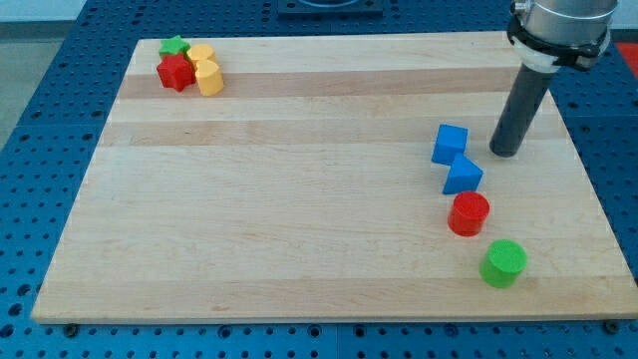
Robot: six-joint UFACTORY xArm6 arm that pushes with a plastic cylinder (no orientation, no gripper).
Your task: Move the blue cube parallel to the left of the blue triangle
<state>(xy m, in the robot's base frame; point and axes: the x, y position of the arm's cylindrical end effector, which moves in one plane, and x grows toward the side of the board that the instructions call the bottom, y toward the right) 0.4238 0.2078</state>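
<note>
The blue cube (450, 144) sits at the view's right on the wooden board (299, 199). The blue triangle (463, 177) lies just below it, touching or nearly touching its lower right edge. My tip (505, 153) rests on the board to the right of the blue cube, a short gap away, level with its lower half and above right of the blue triangle.
A red cylinder (469, 213) lies just below the blue triangle, and a green cylinder (503, 263) lower right of that. At the top left a green star (175, 46), a red star (175, 72) and two yellow blocks (205, 68) are clustered together.
</note>
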